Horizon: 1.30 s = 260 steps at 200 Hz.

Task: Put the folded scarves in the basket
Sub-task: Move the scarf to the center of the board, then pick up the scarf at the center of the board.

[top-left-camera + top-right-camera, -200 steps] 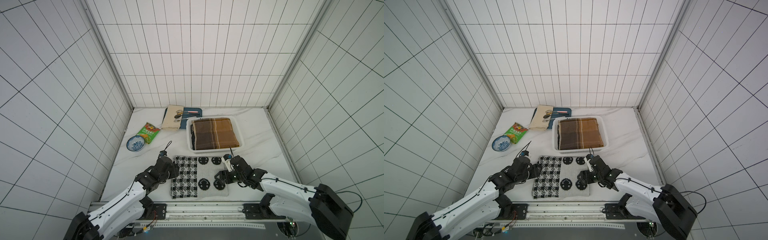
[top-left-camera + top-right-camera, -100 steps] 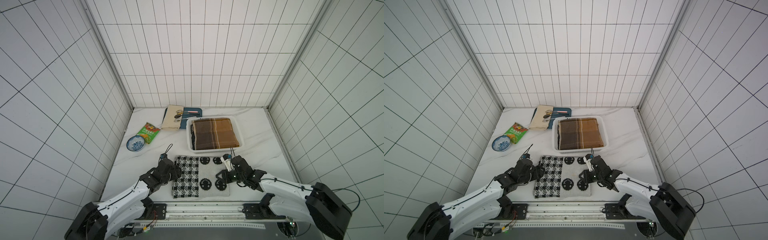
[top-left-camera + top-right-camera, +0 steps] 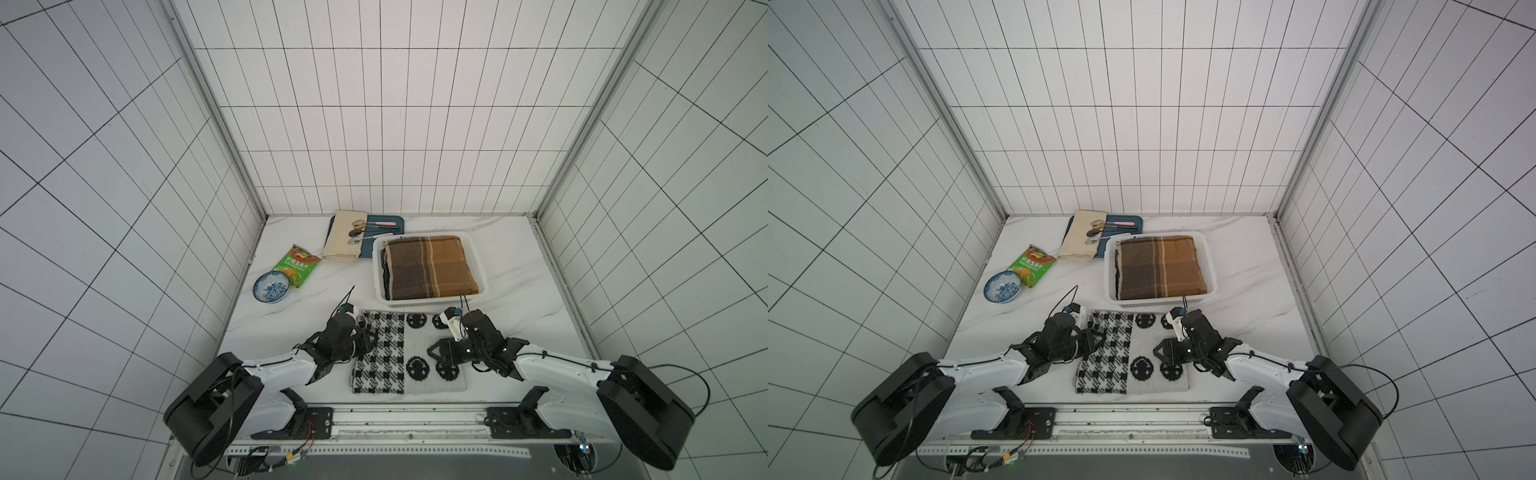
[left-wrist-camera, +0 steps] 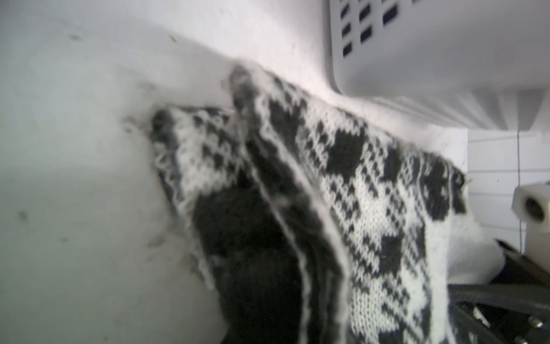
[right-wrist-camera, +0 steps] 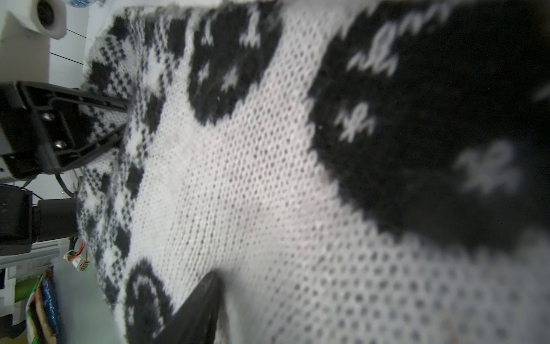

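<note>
Grasp under way: the scarf [image 3: 409, 353] lies on the table [image 3: 519, 266] just before the basket [image 3: 376, 270], which already holds a plaid cloth [image 3: 432, 266]. The left gripper [image 3: 370, 338] seems to pinch one edge; the right gripper [image 3: 434, 353] stands spread at the other and must close before lifting. Where the jaws meet the knit is blurred in both wrist views.

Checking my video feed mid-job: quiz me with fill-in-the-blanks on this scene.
1. The basket already holds a ___ plaid scarf.
2. The black-and-white scarf lies outside the basket, on the ___.
3. Beside the bowl lies a ___ snack bag.
Missing words: brown; table; green.
</note>
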Motion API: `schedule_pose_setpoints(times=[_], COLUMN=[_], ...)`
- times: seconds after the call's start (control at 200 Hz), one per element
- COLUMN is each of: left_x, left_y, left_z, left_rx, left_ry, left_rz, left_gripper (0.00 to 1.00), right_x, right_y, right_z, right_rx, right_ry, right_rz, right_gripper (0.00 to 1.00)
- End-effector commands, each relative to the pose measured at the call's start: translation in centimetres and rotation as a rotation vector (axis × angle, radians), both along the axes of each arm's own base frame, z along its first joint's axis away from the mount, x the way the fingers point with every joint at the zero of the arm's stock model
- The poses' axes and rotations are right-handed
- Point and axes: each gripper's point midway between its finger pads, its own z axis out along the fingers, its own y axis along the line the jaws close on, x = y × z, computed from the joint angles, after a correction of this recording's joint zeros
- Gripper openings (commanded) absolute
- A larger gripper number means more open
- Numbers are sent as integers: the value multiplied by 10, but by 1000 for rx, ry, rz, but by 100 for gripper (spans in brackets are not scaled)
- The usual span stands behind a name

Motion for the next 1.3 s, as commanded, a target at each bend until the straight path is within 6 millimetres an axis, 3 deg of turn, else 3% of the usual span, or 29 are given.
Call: schedule_pose_setpoints(times=[0.0, 0.045, 0.115, 0.155, 0.29, 0.51, 0.675, 0.825, 0.954, 1.054, 1.169, 1.294], left_x=[-29, -28, -28, -29, -33, -22, -16, 0, 32, 61, 97, 143], left_y=[-7, -10, -18, -23, -39, -28, -25, -24, -27, -32, -48, -60], left_z=[-12, -6, 9, 18, 54, 103, 164, 212, 239, 254, 258, 247], left_rx=[-21, -34, -77, -97, -187, -147, -182, -190, -169, -108, -93, -90], left_ry=[85, 72, 44, 33, -45, -138, -253, -333, -403, -445, -476, -447], left_rz=[-104, -117, -155, -183, -275, -189, -153, -99, -15, 41, 79, 111], left_gripper=[5, 0, 0, 0, 0, 0, 0, 0, 0, 0, 0, 0], right_x=[-11, -13, -16, -17, -16, -17, -21, -9, 20, 52, 100, 160], right_y=[-1, 5, 12, 12, 4, -26, -42, -46, -44, -41, -45, -62], right_z=[-17, -14, -3, 2, 19, 72, 116, 156, 193, 204, 219, 227], right_rx=[-30, -4, 52, 70, 62, 6, -10, -37, -84, -152, -189, -167], right_ry=[95, 102, 97, 85, 24, -107, -182, -254, -352, -378, -387, -324], right_rz=[27, 53, 86, 90, 76, 29, 19, -3, -51, -68, -99, -190], right_gripper=[47, 37, 7, 0, 0, 0, 0, 0, 0, 0, 0, 0])
